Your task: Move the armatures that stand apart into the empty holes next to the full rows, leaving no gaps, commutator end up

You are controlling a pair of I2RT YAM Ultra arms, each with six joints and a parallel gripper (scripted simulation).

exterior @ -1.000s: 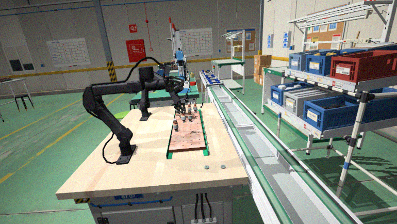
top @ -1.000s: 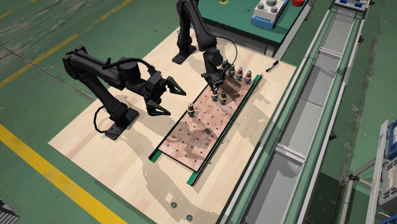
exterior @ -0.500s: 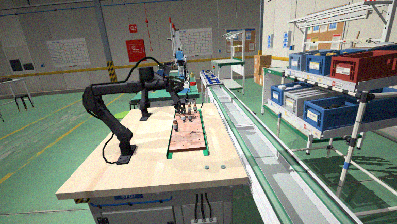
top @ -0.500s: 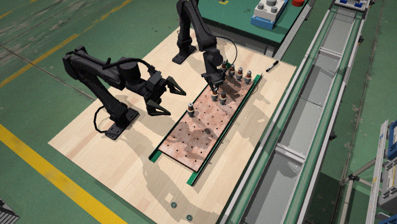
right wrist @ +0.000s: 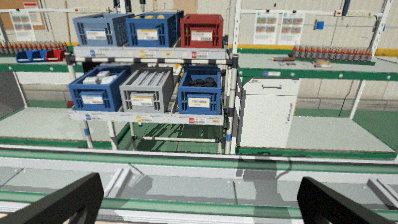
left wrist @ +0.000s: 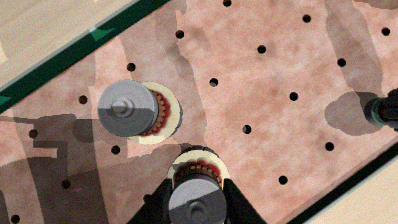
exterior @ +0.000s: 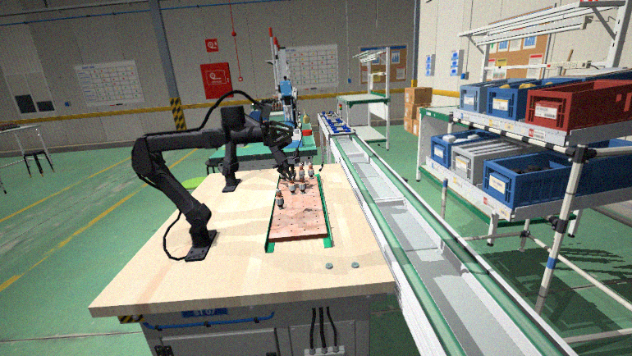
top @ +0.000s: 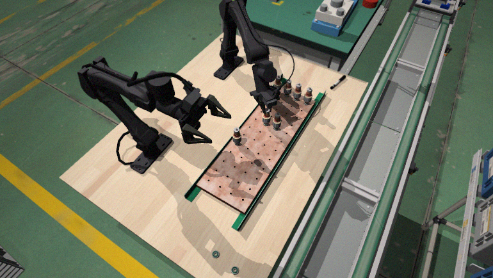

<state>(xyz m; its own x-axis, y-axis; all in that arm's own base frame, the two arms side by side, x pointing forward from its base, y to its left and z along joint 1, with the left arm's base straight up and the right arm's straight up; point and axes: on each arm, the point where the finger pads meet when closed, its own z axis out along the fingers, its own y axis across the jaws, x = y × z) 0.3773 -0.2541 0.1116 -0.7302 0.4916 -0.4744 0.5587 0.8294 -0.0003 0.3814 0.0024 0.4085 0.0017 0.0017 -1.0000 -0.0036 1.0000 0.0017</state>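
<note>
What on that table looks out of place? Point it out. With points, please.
Two small loose rings (top: 212, 254) (exterior: 328, 267) lie beyond the board's near end, and a marker (top: 337, 82) lies off its far end; neither belongs to the armature job. Nothing looks spilled.

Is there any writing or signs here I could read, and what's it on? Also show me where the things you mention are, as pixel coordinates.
Blue plate under the tabletop (exterior: 247, 295): there is lettering, too blurred to quote surely.
Red wall cabinet (exterior: 216, 80): a white symbol; its small text is unreadable.
Bin labels, such as the red bin's (exterior: 545, 111) (right wrist: 201, 36): too small to read.

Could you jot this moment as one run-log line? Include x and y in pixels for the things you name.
left hand (top: 266, 112) (exterior: 291, 178) (left wrist: 198, 200): shut on an armature (top: 266, 119) (exterior: 292, 188) (left wrist: 197, 201) | right hand (top: 221, 129) (exterior: 283, 133) (right wrist: 200, 202): open | lone armature (top: 236, 137) (exterior: 279, 199): upright, apart from the others | gap-filling: unfinished
</note>
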